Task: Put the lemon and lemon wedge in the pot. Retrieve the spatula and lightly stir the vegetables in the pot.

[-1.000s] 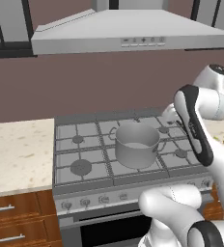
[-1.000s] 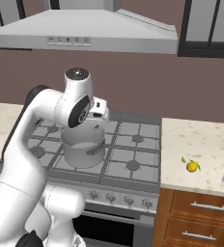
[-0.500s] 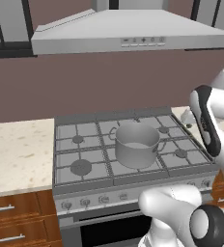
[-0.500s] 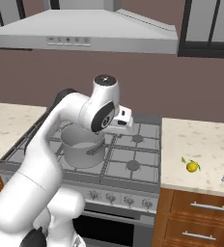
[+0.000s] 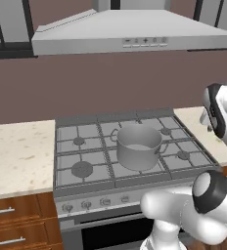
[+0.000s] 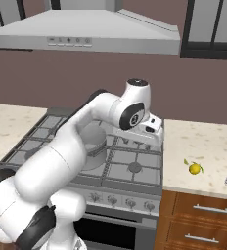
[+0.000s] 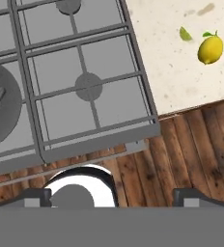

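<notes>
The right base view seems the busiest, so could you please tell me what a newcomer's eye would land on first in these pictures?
First comes the big white robot arm, arching over the grey gas stove. Next is the small bright yellow lemon, on the pale speckled counter right of the stove, with a small green wedge beside it in the hand view. The plain grey metal pot sits mid-stove.

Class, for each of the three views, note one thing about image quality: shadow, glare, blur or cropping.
Left base view: flat, even light, no glare on the pot. Right base view: the lemon is sharp, with hardly any shadow on the counter. Hand view: crisp stove grates; claw tips cropped at the bottom edge.
</notes>
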